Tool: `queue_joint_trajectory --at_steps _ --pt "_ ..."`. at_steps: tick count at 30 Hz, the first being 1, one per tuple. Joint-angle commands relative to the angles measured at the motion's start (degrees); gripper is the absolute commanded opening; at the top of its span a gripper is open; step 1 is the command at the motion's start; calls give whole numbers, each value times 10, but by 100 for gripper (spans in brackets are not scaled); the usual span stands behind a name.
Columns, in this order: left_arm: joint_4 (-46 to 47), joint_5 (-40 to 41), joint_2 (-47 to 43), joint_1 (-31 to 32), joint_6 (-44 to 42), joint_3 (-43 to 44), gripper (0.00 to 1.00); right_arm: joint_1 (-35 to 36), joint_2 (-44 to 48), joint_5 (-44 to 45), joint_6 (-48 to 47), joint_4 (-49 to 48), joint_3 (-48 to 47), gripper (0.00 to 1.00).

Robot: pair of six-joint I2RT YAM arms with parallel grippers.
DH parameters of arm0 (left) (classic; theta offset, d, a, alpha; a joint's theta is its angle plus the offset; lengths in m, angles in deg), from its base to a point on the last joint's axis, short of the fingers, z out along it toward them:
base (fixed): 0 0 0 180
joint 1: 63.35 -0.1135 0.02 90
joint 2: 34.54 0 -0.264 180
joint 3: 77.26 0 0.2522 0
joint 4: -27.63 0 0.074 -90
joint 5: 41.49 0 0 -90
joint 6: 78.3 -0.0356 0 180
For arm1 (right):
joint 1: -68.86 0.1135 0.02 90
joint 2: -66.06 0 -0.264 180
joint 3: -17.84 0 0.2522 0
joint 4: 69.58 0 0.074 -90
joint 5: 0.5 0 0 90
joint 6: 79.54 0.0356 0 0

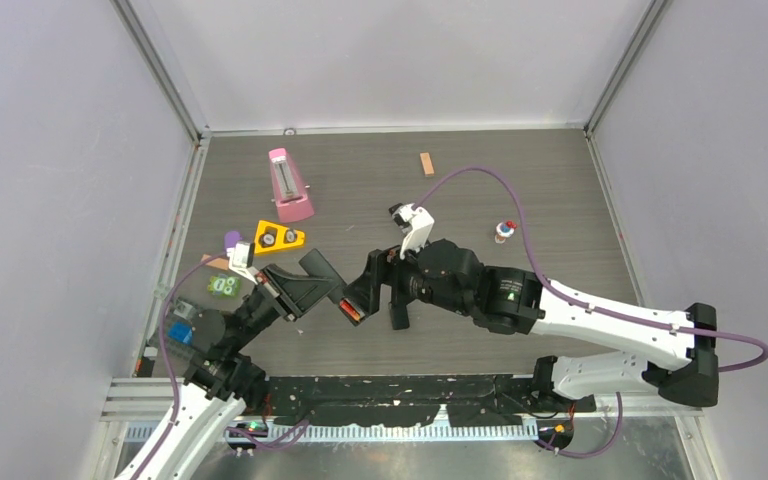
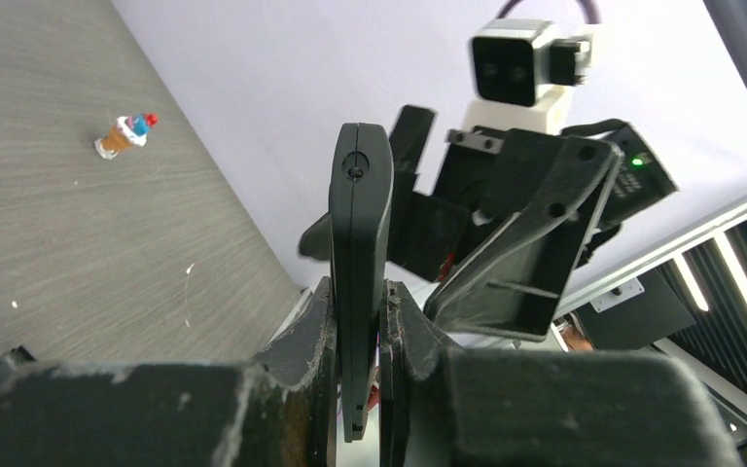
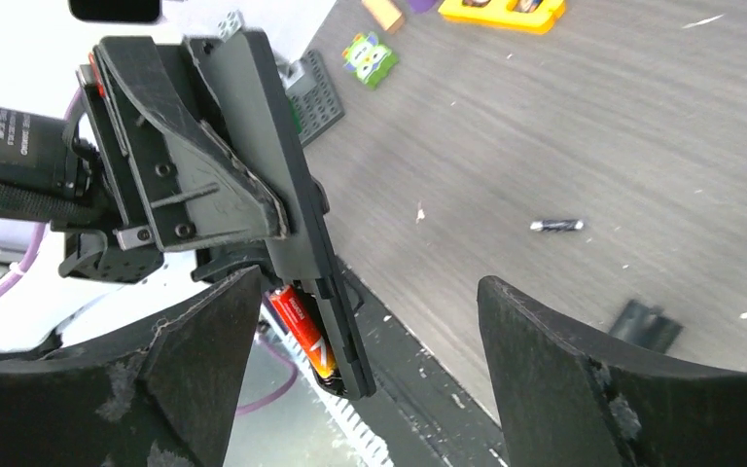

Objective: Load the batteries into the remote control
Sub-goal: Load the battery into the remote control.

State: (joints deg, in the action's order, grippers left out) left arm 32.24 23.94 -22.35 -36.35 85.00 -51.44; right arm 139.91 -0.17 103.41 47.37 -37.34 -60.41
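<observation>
My left gripper [image 2: 358,379] is shut on the black remote control [image 2: 360,224], held edge-on and lifted off the table [image 1: 305,285]. A red battery [image 3: 303,331] lies in the open compartment at the remote's lower end [image 1: 348,312]. My right gripper [image 3: 370,370] is open, its fingers [image 3: 195,370] spread wide beside that end, touching nothing; from above it sits right of the remote [image 1: 375,305]. A second, dark battery [image 3: 555,225] lies loose on the table.
A black cover piece [image 3: 647,325] lies on the table near the loose battery. Farther back are a pink object [image 1: 288,185], yellow triangle [image 1: 278,237], wooden block [image 1: 426,163] and ice-cream toy [image 1: 503,231]. A green piece [image 1: 224,286] sits at the left.
</observation>
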Motion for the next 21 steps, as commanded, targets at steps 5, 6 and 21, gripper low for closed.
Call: queue_joint_trajectory --at_steps 5,6,21 --pt "57 -2 -6 -1 -8 3 0 -11 -4 -114 72 -123 37 89" --pt "53 0 -6 -1 -8 4 0 -11 -5 -119 76 -129 37 89" --pt "34 5 -3 -1 -7 12 0 -30 -32 -186 130 -165 65 59"
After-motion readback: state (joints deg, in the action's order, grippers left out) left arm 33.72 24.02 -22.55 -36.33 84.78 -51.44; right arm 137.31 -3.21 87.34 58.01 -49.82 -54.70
